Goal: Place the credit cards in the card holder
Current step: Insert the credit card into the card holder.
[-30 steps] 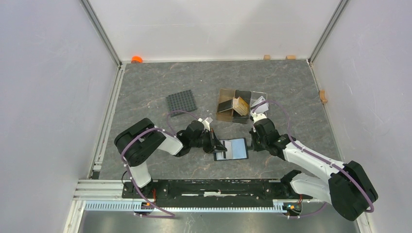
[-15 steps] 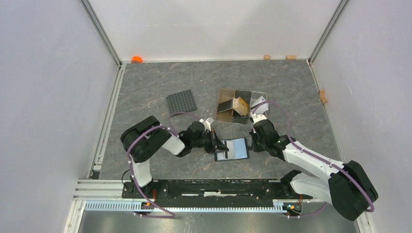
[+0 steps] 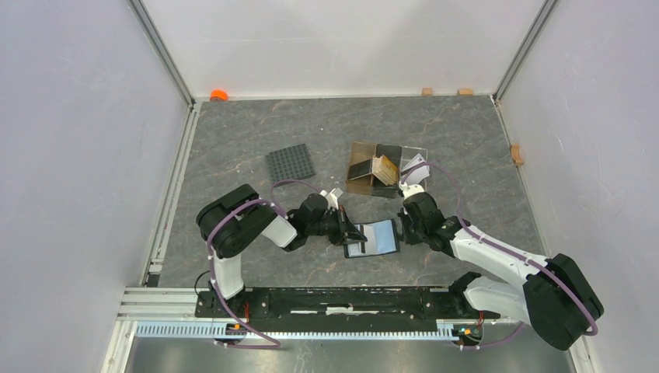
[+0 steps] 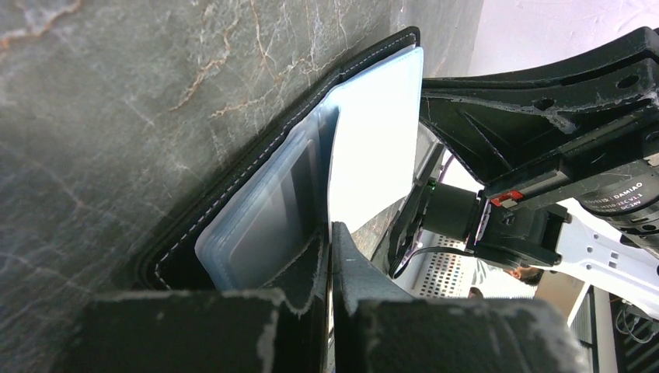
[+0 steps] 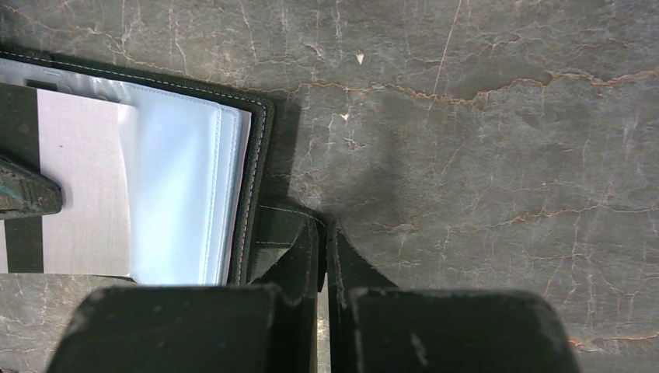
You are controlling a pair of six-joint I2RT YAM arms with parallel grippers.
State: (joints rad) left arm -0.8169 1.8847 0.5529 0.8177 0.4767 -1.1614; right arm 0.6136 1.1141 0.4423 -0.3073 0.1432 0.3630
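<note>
Card holder lies open on the grey table, near the arms' bases. Left gripper, closed, pinches a whitish credit card over its pale pockets; right gripper clamps its strap tab. Beyond, a brown box holds tan cards, with a black mat to its left.

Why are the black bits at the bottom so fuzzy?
Left wrist view: the left end effector sits too near the lens, so it blurs; the card holder glares white inside. Right wrist view: the right end effector blurs too, beside a shadow on the table.
</note>
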